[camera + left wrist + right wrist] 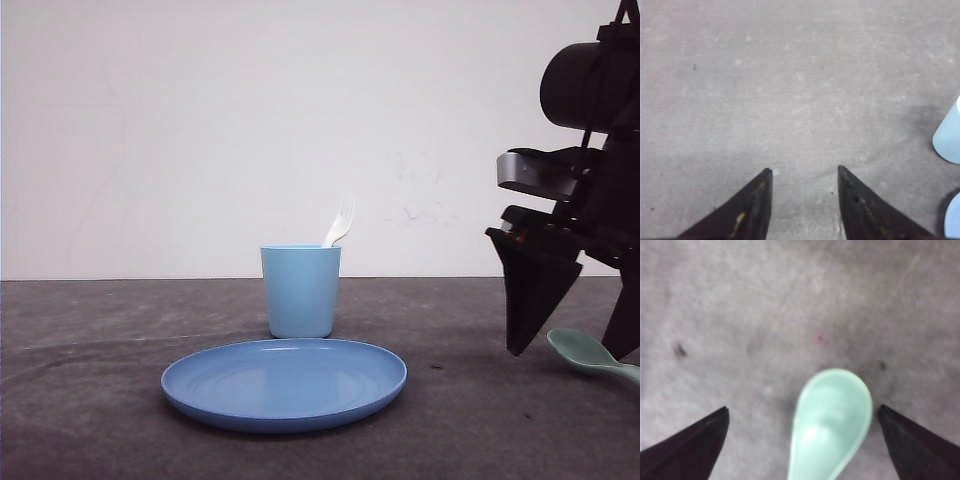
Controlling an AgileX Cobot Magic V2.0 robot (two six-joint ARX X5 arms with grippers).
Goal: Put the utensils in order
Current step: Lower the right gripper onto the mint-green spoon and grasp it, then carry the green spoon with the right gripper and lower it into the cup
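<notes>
Spoon (830,422) is lying on the worktop (90,400) at the right, its bowl sitting between the spread fingers of the right tool (802,412). Closing squarely on the handle, not the slippery bowl, looks wisest. Fork (340,222) is standing in the cup (300,290); left tool (804,172) is hanging open.

Light blue cup (300,292) upright on grey table (90,400), blue round plate (284,384) just before it (apart), white wall (200,120) behind

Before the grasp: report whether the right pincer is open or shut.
Open. The right pincer has its fingers spread wide either side of the green spoon, touching neither side of the bowl.
</notes>
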